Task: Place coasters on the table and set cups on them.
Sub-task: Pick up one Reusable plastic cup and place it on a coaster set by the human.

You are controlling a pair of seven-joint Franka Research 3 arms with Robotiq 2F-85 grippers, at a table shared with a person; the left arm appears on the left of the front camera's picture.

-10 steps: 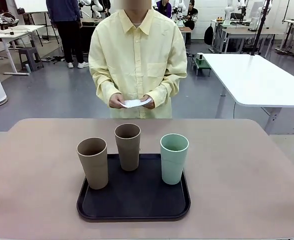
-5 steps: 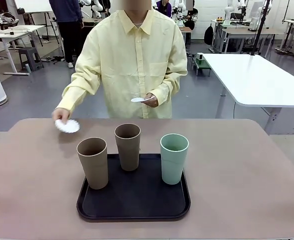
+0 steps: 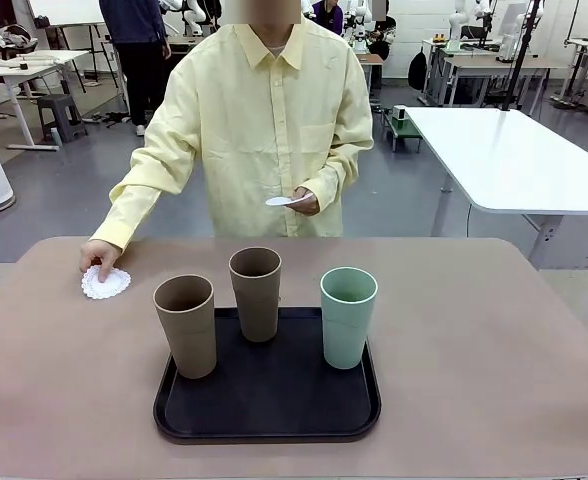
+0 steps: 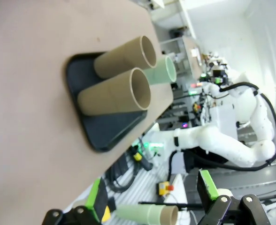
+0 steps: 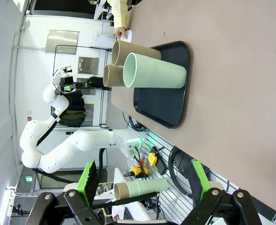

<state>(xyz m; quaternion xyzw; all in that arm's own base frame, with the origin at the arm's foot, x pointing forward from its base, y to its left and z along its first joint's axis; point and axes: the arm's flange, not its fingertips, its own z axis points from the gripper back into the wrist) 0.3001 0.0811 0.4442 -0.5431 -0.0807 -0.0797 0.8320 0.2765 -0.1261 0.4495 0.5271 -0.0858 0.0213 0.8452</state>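
Three cups stand upright on a black tray point(image 3: 267, 405): a tan cup point(image 3: 186, 326) at left, a brown cup point(image 3: 256, 294) behind the middle, a mint cup point(image 3: 348, 317) at right. The person's hand point(image 3: 96, 255) presses one white coaster point(image 3: 106, 283) flat on the table point(image 3: 474, 340), left of the tray. The other hand holds more coasters point(image 3: 280, 201) at waist height. My left gripper point(image 4: 152, 202) is open and far from the tan cup point(image 4: 114, 93). My right gripper point(image 5: 144, 187) is open too, well back from the mint cup point(image 5: 154, 70).
The person stands at the table's far edge, behind the tray. Bare tabletop lies on both sides of the tray point(image 5: 171, 93). A white table point(image 3: 514, 160) stands at the back right, off the work surface.
The person took one coaster from the stack, reached out to the left and laid it on the table. The cups, tray and grippers have not moved.
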